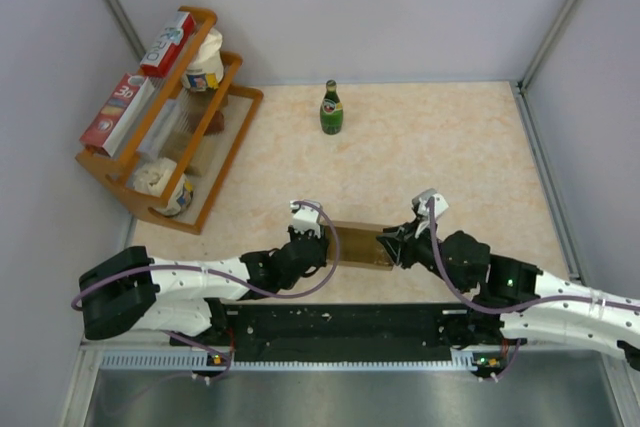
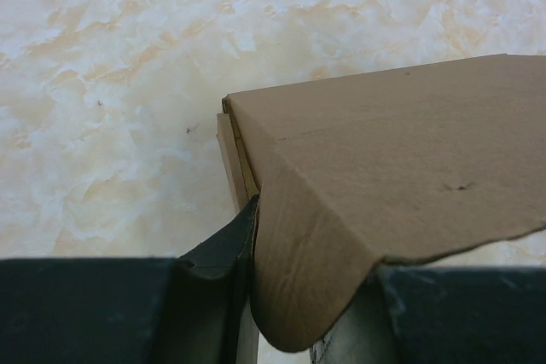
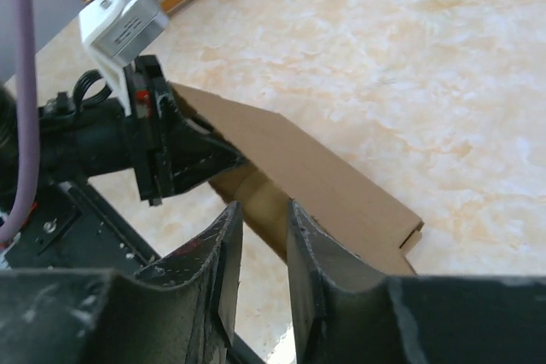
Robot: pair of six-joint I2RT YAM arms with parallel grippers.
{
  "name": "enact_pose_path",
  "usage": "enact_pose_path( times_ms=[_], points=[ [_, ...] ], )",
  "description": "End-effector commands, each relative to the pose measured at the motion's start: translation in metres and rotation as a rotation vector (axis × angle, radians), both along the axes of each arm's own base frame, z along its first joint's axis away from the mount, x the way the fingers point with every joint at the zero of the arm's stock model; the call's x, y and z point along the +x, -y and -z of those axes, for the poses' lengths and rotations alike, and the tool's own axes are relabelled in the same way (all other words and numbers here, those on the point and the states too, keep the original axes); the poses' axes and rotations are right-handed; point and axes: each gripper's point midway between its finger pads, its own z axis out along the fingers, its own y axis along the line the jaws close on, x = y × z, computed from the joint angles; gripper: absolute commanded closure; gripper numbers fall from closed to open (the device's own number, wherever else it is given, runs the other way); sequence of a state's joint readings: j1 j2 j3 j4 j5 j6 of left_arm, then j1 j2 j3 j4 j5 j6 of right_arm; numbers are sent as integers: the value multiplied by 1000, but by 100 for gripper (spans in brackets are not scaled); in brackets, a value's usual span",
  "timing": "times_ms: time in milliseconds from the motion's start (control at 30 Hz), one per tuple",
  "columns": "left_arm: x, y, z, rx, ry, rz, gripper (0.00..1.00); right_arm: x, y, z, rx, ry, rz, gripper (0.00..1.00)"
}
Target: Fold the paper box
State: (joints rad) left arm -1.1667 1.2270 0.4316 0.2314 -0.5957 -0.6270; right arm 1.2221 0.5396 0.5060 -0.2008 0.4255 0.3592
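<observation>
The paper box (image 1: 360, 244) is plain brown cardboard, partly folded, and sits near the front of the table between my two grippers. My left gripper (image 1: 325, 245) is at its left end. In the left wrist view the left gripper (image 2: 311, 296) is shut on a rounded flap of the box (image 2: 384, 168). My right gripper (image 1: 392, 247) is at the box's right end. In the right wrist view the right gripper (image 3: 263, 210) has its jaws close together with nothing between them. The box's underside is hidden.
A green bottle (image 1: 331, 109) stands at the back middle. A wooden rack (image 1: 232, 137) at the back left holds red-and-white printed boxes (image 1: 118, 113) and tubs. The black arm base rail (image 1: 340, 327) runs along the near edge. Grey walls enclose the table.
</observation>
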Motion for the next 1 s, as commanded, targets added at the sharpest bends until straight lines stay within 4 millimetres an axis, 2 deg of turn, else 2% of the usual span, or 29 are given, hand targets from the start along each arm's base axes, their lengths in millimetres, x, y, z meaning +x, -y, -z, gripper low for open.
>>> enact_pose_path(
  times_ms=[0, 167, 433, 500, 567, 667, 833, 967],
  points=[
    [0, 3, -3, -25, 6, -8, 76, 23, -5, -39, 66, 60, 125, 76],
    [-1, 3, -1, -24, 1, -5, 76, 35, -12, -34, 78, 34, 205, 86],
    [-3, 4, 0, -29, -6, 4, 75, 47, -25, -19, 50, -4, 272, 89],
    [-3, 3, -2, -33, -4, 6, 70, 47, -29, -12, 33, -21, 263, 89],
    [-5, 3, -4, -40, -4, 11, 58, 45, -31, -5, 27, -37, 255, 90],
    [-7, 2, -8, -58, -5, 17, 49, 44, -28, 3, 24, -48, 265, 90],
    [-12, 1, -14, -89, -11, 29, 44, 44, -24, 10, 21, -56, 274, 89],
    [-17, 1, -18, -116, -14, 52, 40, 41, -28, 19, 1, -78, 255, 89]
  ],
)
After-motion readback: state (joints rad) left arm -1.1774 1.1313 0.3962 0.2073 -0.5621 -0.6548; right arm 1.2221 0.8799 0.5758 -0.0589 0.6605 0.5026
